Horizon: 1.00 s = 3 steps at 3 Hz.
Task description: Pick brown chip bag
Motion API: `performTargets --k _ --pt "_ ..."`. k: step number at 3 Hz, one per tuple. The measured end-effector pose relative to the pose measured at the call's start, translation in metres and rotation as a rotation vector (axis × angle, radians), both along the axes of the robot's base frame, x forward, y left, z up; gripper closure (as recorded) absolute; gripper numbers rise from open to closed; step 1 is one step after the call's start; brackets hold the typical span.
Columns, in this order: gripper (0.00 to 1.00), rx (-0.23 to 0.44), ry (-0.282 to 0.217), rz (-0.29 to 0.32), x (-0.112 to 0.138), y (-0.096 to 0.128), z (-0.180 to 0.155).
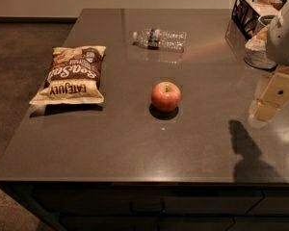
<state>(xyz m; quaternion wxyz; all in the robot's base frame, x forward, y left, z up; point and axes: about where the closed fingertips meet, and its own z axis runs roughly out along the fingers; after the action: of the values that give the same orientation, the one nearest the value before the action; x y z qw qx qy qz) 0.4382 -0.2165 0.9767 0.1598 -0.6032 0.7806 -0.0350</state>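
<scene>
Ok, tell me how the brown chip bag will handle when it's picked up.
The brown chip bag looks puffy, so it is probably light for its size and would likely crumple under a squeeze. Lying flat on the table, it seems unlikely to roll. The gripper hangs at the right edge, well away from it.

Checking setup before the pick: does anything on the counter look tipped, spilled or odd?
Only the water bottle lies on its side at the back; no spill shows. The brown chip bag lies flat, left. The gripper hangs at right, far from it.
</scene>
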Motion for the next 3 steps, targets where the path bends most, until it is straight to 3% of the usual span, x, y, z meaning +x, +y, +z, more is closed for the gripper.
performTargets --k 1,2,3 --pt "0.0 0.0 0.0 0.0 0.0 0.0 0.0" --pt "0.0 0.035 0.004 0.019 0.011 0.014 0.003" --pt "0.0 0.109 -0.003 0.024 0.038 0.052 0.005"
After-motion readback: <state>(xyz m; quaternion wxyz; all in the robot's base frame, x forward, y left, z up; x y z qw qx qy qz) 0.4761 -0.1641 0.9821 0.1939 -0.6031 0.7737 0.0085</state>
